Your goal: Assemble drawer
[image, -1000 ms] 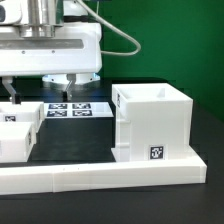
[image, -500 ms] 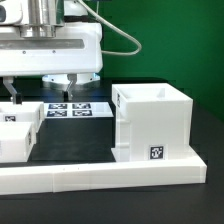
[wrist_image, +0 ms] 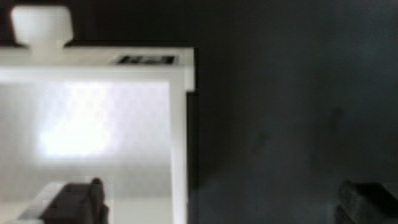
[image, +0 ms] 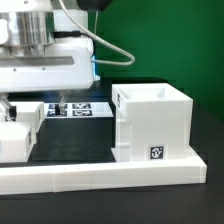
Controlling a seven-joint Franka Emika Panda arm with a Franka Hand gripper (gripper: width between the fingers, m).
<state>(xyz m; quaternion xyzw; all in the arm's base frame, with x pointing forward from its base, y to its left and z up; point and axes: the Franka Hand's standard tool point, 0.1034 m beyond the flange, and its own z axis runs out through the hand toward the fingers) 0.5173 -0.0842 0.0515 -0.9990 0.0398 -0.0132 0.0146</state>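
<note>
White plastic forms both drawer parts. The cube-shaped shell (image: 155, 122) stands open-topped at the right of the exterior view with its tag facing the camera. It sits just behind the low L-shaped rail (image: 100, 176) that runs along the lower frame. The small tray (image: 14, 135) sits at the exterior view's left edge, below the arm (image: 45, 68). The marker board (image: 78, 108) lies further back on the black table (image: 210, 135).

In the wrist view the end effector (wrist_image: 222, 205) is spread wide and holds nothing. One finger (wrist_image: 73, 200) appears over the tray's hollow and the other over bare table, with the tray's side wall between them. The tray's round knob (wrist_image: 38, 25) is visible.
</note>
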